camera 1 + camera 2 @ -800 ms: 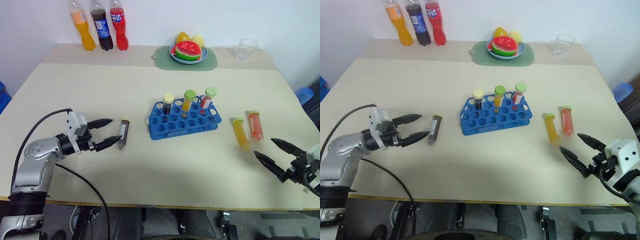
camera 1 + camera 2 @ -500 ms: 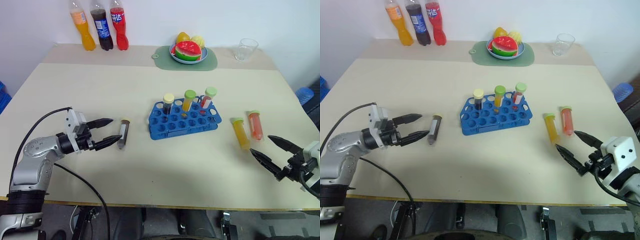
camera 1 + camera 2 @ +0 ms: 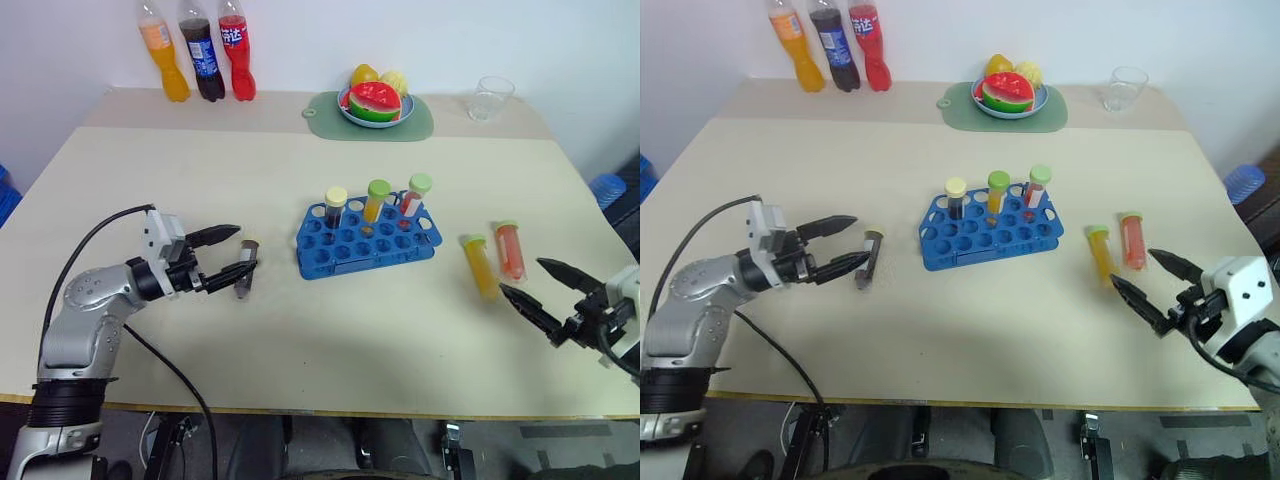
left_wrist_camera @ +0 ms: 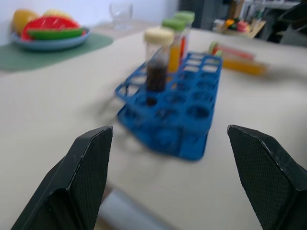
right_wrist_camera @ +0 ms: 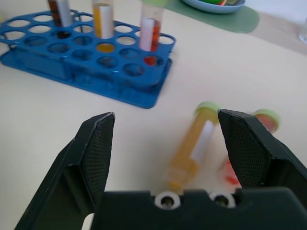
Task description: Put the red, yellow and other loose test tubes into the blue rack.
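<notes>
Broad pale surface (image 3: 300, 330), everything spread across it. Blue rack (image 3: 368, 240) ahead of and between both hands, three capped tubes upright along its far row, most holes free; a stiff open lattice, probably light enough to skid if nudged.

Left hand (image 3: 228, 258) level, fingers spread, empty. Dark test tube (image 3: 245, 268) with a pale cap lying flat below the fingertips, not between them, no contact. Rack just beyond it, further along the hand's pointing line.

Right hand (image 3: 540, 290) spread wide too, holding nothing. Yellow test tube (image 3: 480, 266) with green cap lying flat just ahead of the fingertips, slightly inboard; red test tube (image 3: 510, 250) close beside it on the far side, the two near but apart.

Handling, as a guess: small, light, rigid tubes, smooth and round, so likely to roll away or squirt out of a shallow pinch. Liquid inside, caps on, so spills unlikely unless dropped or crushed. Best taken across the barrel at mid-length or a little toward the cap, leaving the closed bottom end free to be tipped upright and lowered into a hole. Moderate squeeze only; probably thin plastic.
</notes>
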### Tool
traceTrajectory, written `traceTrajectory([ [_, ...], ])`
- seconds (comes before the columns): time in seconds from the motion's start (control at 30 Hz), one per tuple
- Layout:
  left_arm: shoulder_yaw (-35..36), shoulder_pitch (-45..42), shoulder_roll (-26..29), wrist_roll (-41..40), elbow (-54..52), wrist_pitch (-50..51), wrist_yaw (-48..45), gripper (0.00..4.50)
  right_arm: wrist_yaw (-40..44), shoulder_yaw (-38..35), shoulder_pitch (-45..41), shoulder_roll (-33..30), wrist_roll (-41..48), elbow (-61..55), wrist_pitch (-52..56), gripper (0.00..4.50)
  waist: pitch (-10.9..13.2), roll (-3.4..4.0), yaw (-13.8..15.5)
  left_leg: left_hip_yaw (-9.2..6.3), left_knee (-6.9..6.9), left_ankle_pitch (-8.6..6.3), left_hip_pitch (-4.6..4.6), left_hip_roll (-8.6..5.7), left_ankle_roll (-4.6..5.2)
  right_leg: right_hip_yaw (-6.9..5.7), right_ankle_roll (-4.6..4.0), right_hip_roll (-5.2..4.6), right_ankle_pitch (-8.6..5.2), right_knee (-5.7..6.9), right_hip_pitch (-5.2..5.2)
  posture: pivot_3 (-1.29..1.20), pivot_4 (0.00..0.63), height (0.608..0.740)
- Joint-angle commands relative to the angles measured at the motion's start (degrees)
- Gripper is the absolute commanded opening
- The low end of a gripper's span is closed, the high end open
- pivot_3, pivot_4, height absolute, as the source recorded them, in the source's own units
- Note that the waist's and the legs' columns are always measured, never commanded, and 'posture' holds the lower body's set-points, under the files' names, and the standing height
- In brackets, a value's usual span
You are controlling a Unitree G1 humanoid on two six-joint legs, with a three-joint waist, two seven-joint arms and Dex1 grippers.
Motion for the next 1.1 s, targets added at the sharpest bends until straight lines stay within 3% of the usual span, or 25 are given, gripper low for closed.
traceTrajectory([
  [0.03,-1.7,-1.8,-1.3,-3.1,-6.1,2.4,0.5,3.93,-0.1,-2.3,-5.4,-5.6,1.9,3.0,5.3,3.80,0.0,0.01,0.0,0.01,0.00,0.00,0.00,0.00,0.00,0.00,0.00,0.00,0.00,0.00,0.00,0.00,0.150,0.740],
  [0.2,-5.7,-4.0,-2.5,-0.9,-5.3,-0.3,-2.5,3.93,-1.0,2.2,-18.4,-14.1,1.1,13.4,14.5,3.80,0.0,0.02,-0.1,0.01,0.01,0.01,0.02,-0.01,0.01,0.03,0.00,0.06,0.00,0.03,0.00,0.00,0.150,0.740],
  [0.37,-9.5,-6.7,-3.7,1.4,-3.0,-3.6,-5.5,3.93,-0.1,10.7,-30.4,-17.0,-1.4,25.0,20.0,3.80,0.0,0.02,-0.1,0.00,0.01,0.01,-0.01,-0.02,0.01,0.03,0.00,0.08,0.00,0.01,-0.02,0.00,0.150,0.740],
  [0.53,-12.5,-8.1,-5.7,3.5,-2.3,-5.2,-5.7,3.93,0.0,19.3,-42.2,-17.5,-5.8,37.8,24.2,3.80,0.0,0.09,-0.1,0.05,0.03,0.00,-0.07,-0.04,0.03,0.06,0.02,0.06,0.01,0.01,-0.07,0.00,0.150,0.740],
  [0.9,-12.2,-7.7,-6.1,3.8,-2.7,-4.9,-5.5,3.93,5.4,33.3,-68.2,-15.1,-15.6,67.0,32.0,3.80,0.1,0.26,-0.7,0.12,0.02,0.00,-0.09,-0.03,0.03,0.12,0.03,0.09,0.01,0.12,-0.20,0.00,0.150,0.740],
  [1.1,-12.3,-6.1,-5.9,3.4,-4.7,-3.5,-4.7,3.93,9.1,39.8,-76.1,-12.6,-21.8,77.3,32.5,3.80,0.2,0.27,-1.4,0.12,-0.01,0.00,-0.14,-0.04,0.03,0.11,0.04,0.08,0.02,0.11,-0.22,0.00,0.150,0.740],
])
